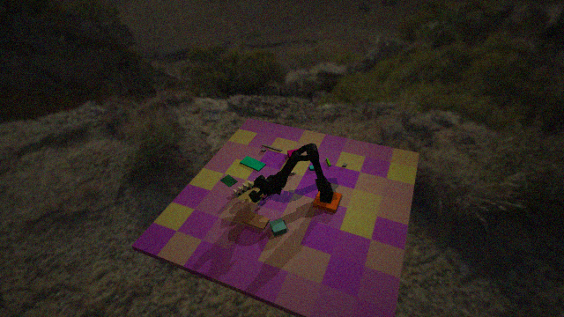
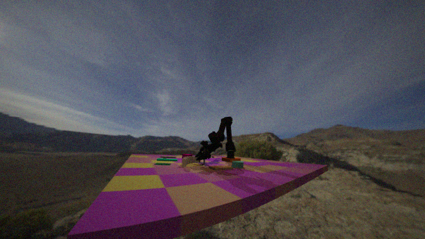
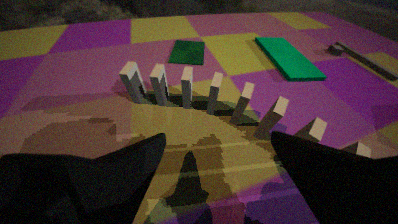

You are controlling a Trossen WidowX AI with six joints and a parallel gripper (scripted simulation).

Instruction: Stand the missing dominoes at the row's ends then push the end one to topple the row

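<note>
A curved row of pale dominoes (image 1: pixel 238 190) (image 2: pixel 188 161) (image 3: pixel 187 89) stands upright; several show in the wrist view, evenly spaced from upper left to lower right. The rightmost visible domino (image 3: pixel 362 149) is partly hidden behind my right finger, so that end of the row cannot be fully seen. My gripper (image 1: pixel 256 198) (image 2: pixel 201 160) (image 3: pixel 217 137) is open and empty, low over the board on the inner side of the curve. No domino is between the fingers. In the top view the arm hides part of the row.
Beyond the row lie a dark green tile (image 1: pixel 228 180) (image 3: pixel 187 52), a green slab (image 1: pixel 253 163) (image 3: pixel 290 59) and a thin bar (image 1: pixel 271 148) (image 3: pixel 367 61). A magenta block (image 2: pixel 186 155) is farther back. A wooden slab (image 1: pixel 256 221) and a teal block (image 1: pixel 278 227) (image 2: pixel 238 164) lie nearer the top camera.
</note>
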